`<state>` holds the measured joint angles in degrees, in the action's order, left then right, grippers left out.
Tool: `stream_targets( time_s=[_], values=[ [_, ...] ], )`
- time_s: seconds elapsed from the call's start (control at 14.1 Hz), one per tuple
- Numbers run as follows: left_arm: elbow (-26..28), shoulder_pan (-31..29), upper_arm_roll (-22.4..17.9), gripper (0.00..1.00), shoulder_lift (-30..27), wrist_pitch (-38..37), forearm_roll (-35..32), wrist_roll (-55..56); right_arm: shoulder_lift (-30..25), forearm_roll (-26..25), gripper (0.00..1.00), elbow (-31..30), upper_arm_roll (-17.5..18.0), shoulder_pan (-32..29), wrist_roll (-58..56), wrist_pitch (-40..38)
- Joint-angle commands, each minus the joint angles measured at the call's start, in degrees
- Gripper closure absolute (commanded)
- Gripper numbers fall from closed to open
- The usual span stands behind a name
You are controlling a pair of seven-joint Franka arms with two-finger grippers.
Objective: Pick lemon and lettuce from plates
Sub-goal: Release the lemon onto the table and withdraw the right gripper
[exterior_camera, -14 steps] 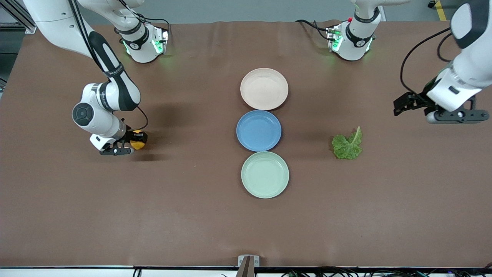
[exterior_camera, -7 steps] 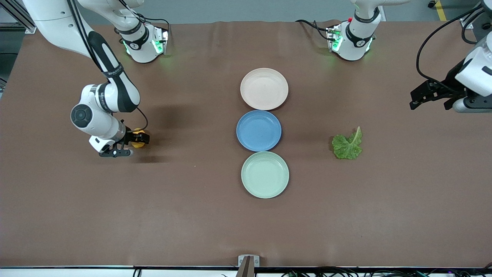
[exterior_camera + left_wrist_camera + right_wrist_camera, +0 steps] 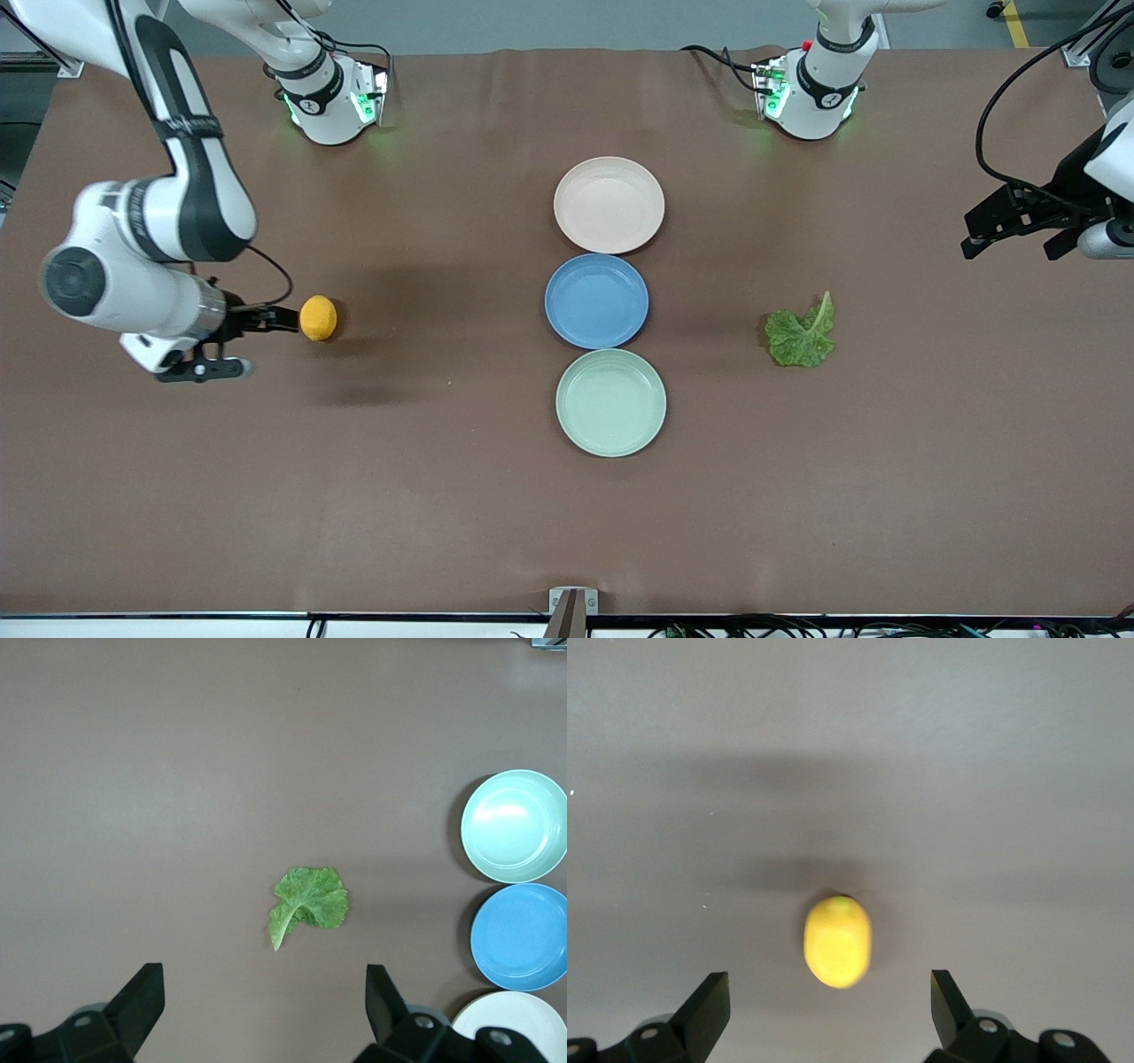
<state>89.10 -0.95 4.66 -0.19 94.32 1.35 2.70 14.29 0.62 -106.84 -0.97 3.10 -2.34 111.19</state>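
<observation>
- So the lemon (image 3: 318, 318) is loose on the counter (image 3: 443, 496) now, toward the right arm's end. A second ago the right gripper (image 3: 252, 321) was down around it; now it's let go and pulled up and away.
- Right fingers (image 3: 709, 1010) are spread wide with nothing in them. In the right wrist view the lemon (image 3: 838, 941) lies on bare counter in the gap between them, well clear of both.
- Lettuce (image 3: 802, 334) hasn't budged: flat on the counter toward the left arm's end, about level with the blue plate (image 3: 596, 300).
- Left gripper (image 3: 1019, 226) has drifted out to the edge of the table and hangs there, fingers (image 3: 146, 1001) wide open, holding nothing.
- All three plates are bare: the pink plate (image 3: 609, 205) farthest from the front camera, the mint plate (image 3: 610, 402) nearest, the blue one between them.
- My read: both items are off the plates and set down, so the job looks basically done, arms just backing off.
- View differences: the front view gives the whole layout, but the right fingers are half hidden by the arm there. The wrist views show the finger gaps properly. The left wrist view also catches the lettuce (image 3: 308, 904) with all three plates stacked along one edge, while the right wrist view has only the lemon and its shadow.
</observation>
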Motion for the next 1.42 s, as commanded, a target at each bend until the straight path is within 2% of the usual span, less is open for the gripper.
stream_targets(
  time_s=[0.0, 0.43, 0.78, 1.07, 1.35],
  values=[
    [-1.83, -0.19, 0.0, 0.0, 0.54, -1.95, 0.67, -2.07, -1.11, -2.64, 0.0, 4.69, 0.17, -1.6, -0.91, -6.14],
    [-1.74, -2.21, -0.18, 0.0, 0.28, -4.06, 0.58, -4.72, -1.28, -2.91, 0.0, 18.32, 0.17, -4.15, -0.74, -21.26],
    [-2.0, -2.12, -0.18, 0.0, 0.36, -4.06, 0.41, -3.67, -0.58, -2.91, 0.0, 25.36, 0.17, -5.91, -0.48, -23.04],
    [-2.09, -2.12, -0.18, 0.0, 0.36, -3.97, 0.14, -3.49, -0.58, -2.47, 0.0, 26.33, 0.17, -5.83, -0.47, -23.3],
    [-2.0, -2.12, -0.09, 0.0, 0.28, -4.06, 0.23, -3.31, -0.67, -1.85, 0.0, 25.99, 0.44, -5.38, -0.21, -28.31]
  ],
)
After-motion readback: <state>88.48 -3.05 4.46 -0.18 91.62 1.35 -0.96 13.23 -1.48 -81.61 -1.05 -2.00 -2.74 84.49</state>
